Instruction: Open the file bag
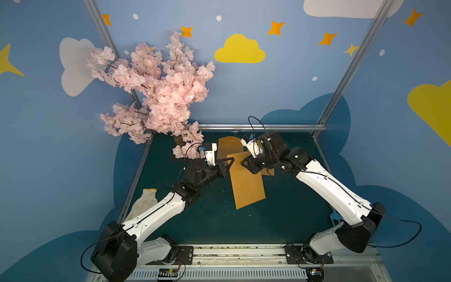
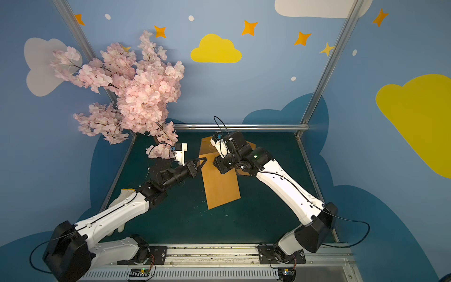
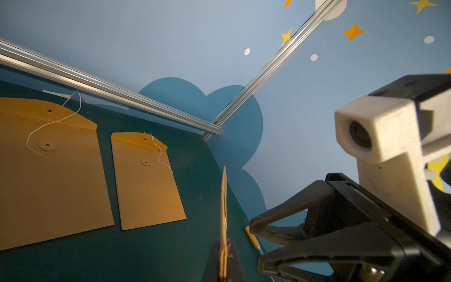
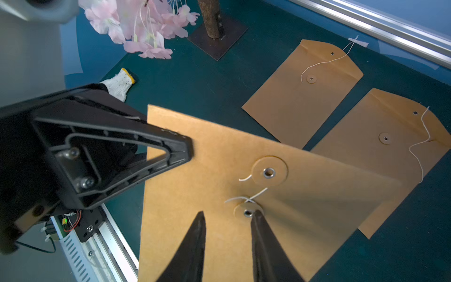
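Note:
A brown paper file bag [image 1: 246, 185] [image 2: 220, 185] hangs tilted above the green table, and my left gripper [image 1: 231, 160] [image 2: 204, 160] is shut on its side edge. The left wrist view shows the bag [image 3: 223, 207] edge-on in that left gripper [image 3: 223, 263]. Its face [image 4: 219, 151] carries two paper discs with eyelets, and white string [image 4: 244, 199] is crossed at the lower disc [image 4: 248, 212]. My right gripper [image 4: 228, 213] [image 1: 244, 162] is open just over that face. One fingertip [image 4: 256, 216] sits at the lower disc, with nothing between the fingers.
Two more brown file bags [image 4: 302, 92] [image 4: 390, 158] lie flat on the table behind, their strings loose. A pink blossom tree [image 1: 158, 97] stands at the back left on a dark base [image 4: 217, 36]. A white glove [image 1: 144, 200] lies at the left edge. Metal rails [image 1: 261, 126] border the table.

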